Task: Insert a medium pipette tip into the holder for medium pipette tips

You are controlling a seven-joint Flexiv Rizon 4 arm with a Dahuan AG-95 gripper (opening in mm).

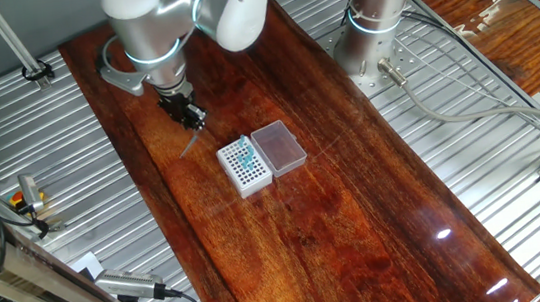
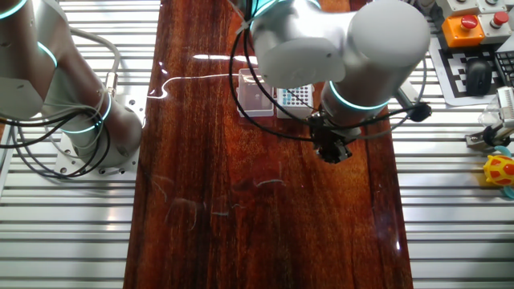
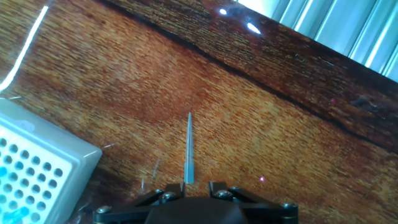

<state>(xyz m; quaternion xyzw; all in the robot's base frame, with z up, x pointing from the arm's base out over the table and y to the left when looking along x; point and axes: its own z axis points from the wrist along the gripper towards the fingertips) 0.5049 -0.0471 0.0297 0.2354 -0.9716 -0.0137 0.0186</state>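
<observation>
Not yet between my fingers (image 3: 163, 196), the tip (image 3: 189, 149) lies straight ahead of my gripper (image 3: 189, 190), its wide end near the fingertips and its thin point aimed away over the wooden table (image 3: 261, 124). From the hand view, nothing but wood grain lies under the point, and the tip looks pale blue-grey and see-through. From one fixed view my gripper (image 1: 189, 115) hangs over the table with the tip (image 1: 189, 141) seen against the wood; I cannot tell whether the point touches the surface. The holder (image 1: 245, 167) sits near, apart from the tip, a white block with a grid of dark holes and a few teal tips at one corner. Just beside it, touching or nearly so, lies a clear box (image 1: 279, 147). In the hand view the holder's corner (image 3: 37, 171) shows at the lower left.
</observation>
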